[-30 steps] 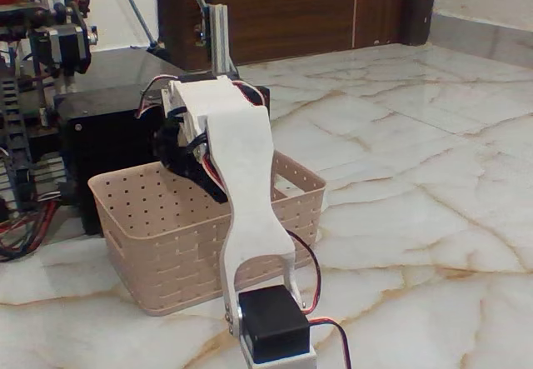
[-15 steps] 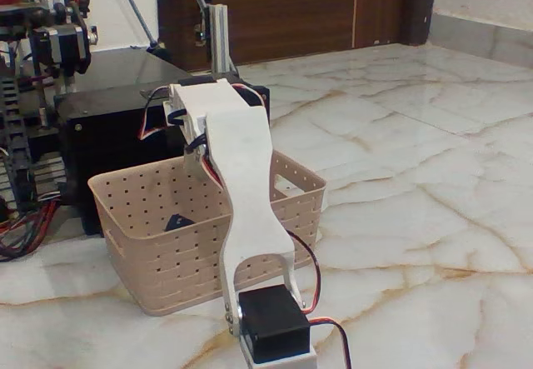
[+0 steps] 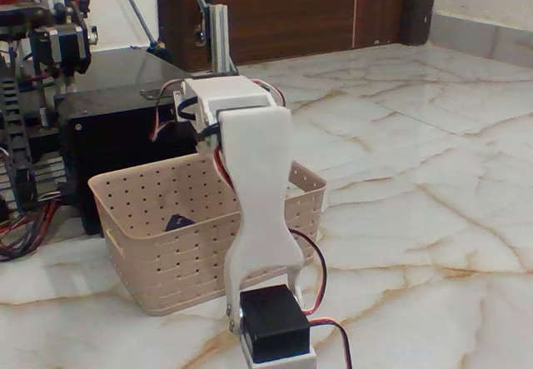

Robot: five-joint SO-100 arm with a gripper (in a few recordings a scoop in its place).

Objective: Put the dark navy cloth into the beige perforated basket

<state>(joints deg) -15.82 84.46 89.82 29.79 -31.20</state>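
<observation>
The beige perforated basket point(image 3: 150, 256) stands on the marble floor, left of centre in the fixed view. A small corner of the dark navy cloth point(image 3: 177, 221) shows inside it, low against the near wall and apart from the arm. The white arm point(image 3: 260, 194) rises from its black base motor point(image 3: 273, 323) in front of the basket's right half. Its wrist block point(image 3: 229, 94) sits above the basket's back rim. The arm's own link covers the gripper's fingers, so their state cannot be read.
A large glossy black box point(image 3: 108, 140) stands right behind the basket. A machine frame with cables point(image 3: 29, 94) fills the left edge. A wooden door point(image 3: 275, 7) is at the back. Open marble floor point(image 3: 416, 186) lies to the right.
The black gripper that hung over the basket with something dark has swung out of sight behind the arm. The cloth now lies in the basket. The wrist block has shifted right.
</observation>
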